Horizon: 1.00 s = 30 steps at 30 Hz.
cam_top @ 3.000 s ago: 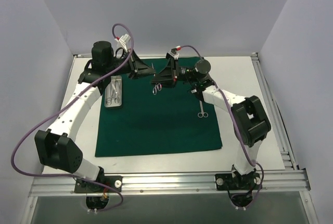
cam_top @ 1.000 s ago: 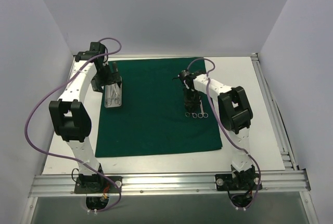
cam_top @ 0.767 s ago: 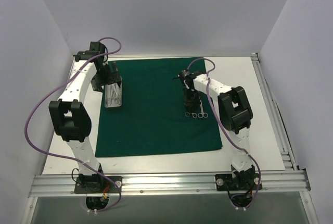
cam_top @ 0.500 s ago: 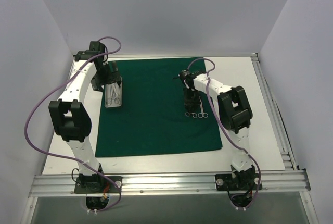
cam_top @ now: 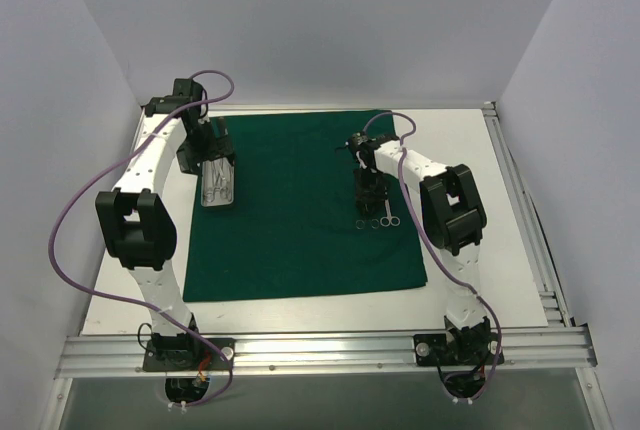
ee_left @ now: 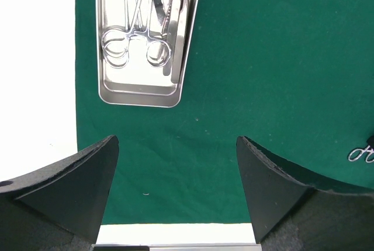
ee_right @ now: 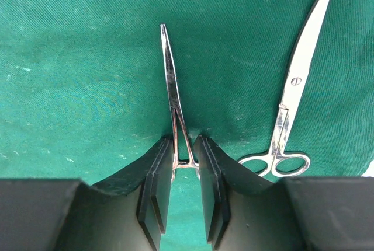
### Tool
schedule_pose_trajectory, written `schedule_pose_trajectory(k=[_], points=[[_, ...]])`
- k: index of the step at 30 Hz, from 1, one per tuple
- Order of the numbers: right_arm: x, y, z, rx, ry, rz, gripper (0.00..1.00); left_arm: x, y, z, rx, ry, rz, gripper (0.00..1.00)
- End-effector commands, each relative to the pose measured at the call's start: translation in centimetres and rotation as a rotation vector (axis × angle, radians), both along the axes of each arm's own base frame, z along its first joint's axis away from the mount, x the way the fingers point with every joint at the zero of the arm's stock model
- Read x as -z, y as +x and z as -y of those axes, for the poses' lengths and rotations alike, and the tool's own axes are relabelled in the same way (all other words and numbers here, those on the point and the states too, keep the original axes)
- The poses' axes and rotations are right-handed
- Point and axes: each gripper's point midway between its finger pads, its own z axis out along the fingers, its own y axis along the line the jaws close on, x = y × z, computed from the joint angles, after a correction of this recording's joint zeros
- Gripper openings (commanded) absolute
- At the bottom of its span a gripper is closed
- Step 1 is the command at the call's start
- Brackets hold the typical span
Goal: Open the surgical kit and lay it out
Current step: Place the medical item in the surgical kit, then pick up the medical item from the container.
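I am setting thin steel forceps (ee_right: 169,70) down on the dark green drape (cam_top: 300,220), which is lying open and flat on the white desk (cam_top: 480,250). My right tool (ee_right: 184,152) is sitting low over the drape's right half, toward its far edge. Its two black pads are standing on either side of the forceps' shanks, just ahead of the ring handles. The forceps are lying flat on the cloth with their tips pointing away from the pads. The pads are so near the steel that I cannot tell whether they are pinching it or just clear of it. Scissors (ee_right: 298,82) are lying just beside the forceps on the drape, nearly parallel and not touching them. My left tool (ee_left: 176,146) is hovering over the drape's left part with its pads spread wide and nothing between them. The silver tray (cam_top: 218,185) is sitting on the drape at its left edge, holding a ring-handled instrument (ee_left: 137,46) and tweezers (ee_left: 175,35). To finish this placement well, I am judging that the pads should part evenly. The right tool should then rise straight up, so neither pad catches a ring or drags the forceps into the scissors. Lifting before both pads are clear could skew the neat row or bunch the cloth.
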Motion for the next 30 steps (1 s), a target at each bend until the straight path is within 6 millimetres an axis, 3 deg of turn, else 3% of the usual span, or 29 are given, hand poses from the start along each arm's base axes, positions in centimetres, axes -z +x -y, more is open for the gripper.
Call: schedule_pose_trajectory(k=[1,3,6,12,13,16,20,25,30], points=[[2.8,-2.7,1.0,-0.009,-0.047,-0.130,0.27,-1.0,1.0,0.2,0.010,-0.014,0.032,0.91],[2.7,-2.5,0.9,-0.012,-0.042,-0.127,0.27,-0.9,0.9,0.2,0.011,-0.013,0.028,0.91],[0.9,-0.7,0.2,-0.015,0.000,-0.046,0.28,-0.2,1.0,0.0,0.008,-0.004,0.007,0.89],[-6.9,4.6,-1.2,-0.031,0.105,0.172,0.37,1.8,1.6,-0.2,0.004,0.017,-0.059,0.79],[-9.5,5.9,-1.6,-0.040,0.126,0.228,0.37,2.1,1.6,-0.2,0.003,0.017,-0.070,0.78],[-13.9,7.6,-1.9,-0.052,0.146,0.316,0.37,3.2,1.9,-1.0,-0.010,0.061,-0.087,0.70],[-16.9,8.1,-0.9,-0.043,0.142,0.364,0.35,5.1,2.1,-1.6,-0.012,0.095,-0.131,0.56],[-17.6,8.1,1.0,-0.003,0.146,0.375,0.34,6.4,3.0,-2.2,0.030,0.138,-0.153,0.37],[-18.0,8.4,2.4,0.029,0.156,0.388,0.34,8.3,3.7,-3.1,0.061,0.193,-0.195,0.36]])
